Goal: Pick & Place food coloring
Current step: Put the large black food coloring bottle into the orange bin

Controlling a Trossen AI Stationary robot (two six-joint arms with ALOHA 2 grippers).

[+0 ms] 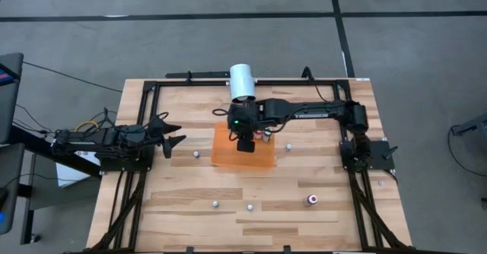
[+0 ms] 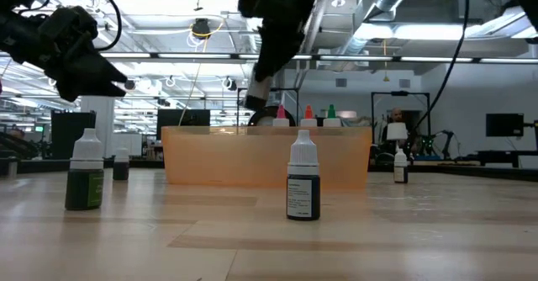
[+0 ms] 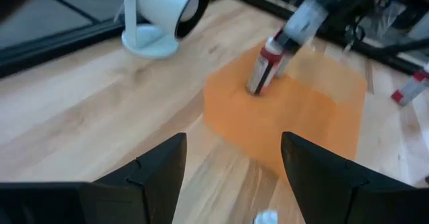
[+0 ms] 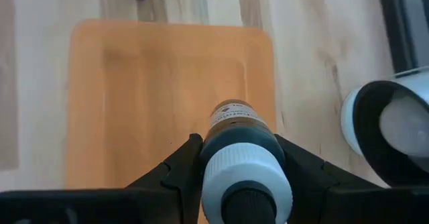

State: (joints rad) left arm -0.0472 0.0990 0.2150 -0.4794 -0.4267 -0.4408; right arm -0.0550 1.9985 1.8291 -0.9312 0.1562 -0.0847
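Note:
My right gripper point(image 1: 244, 144) hangs over the orange tray point(image 1: 224, 157), shut on a food coloring bottle point(image 4: 236, 127) with a dark reddish body and a white cap. In the left wrist view this bottle point(image 3: 263, 66) tilts over the tray floor. Three more bottles with pink, red and green tops point(image 2: 308, 113) stand inside the tray by its right wall. Other food coloring bottles stand on their bases on the table: one left of the tray point(image 1: 196, 154), two near the front point(image 1: 215, 204), one at the front right point(image 1: 311, 200). My left gripper point(image 1: 173, 132) waits open at the table's left. My right gripper pinches the bottle's upper body point(image 4: 209, 143), just below the white cap, between its two fingers point(image 4: 181, 170). The fingers slant down from the table's right side, and the bottle lies along them, base foremost. It is tilted; its base point(image 3: 255, 88) is clear of the tray.
A large white cylinder point(image 1: 242, 81) lies just beyond the tray's far edge, close to my right arm. A black frame point(image 1: 152, 94) runs along the table's sides. A small bottle stands right of the tray point(image 1: 288, 146).

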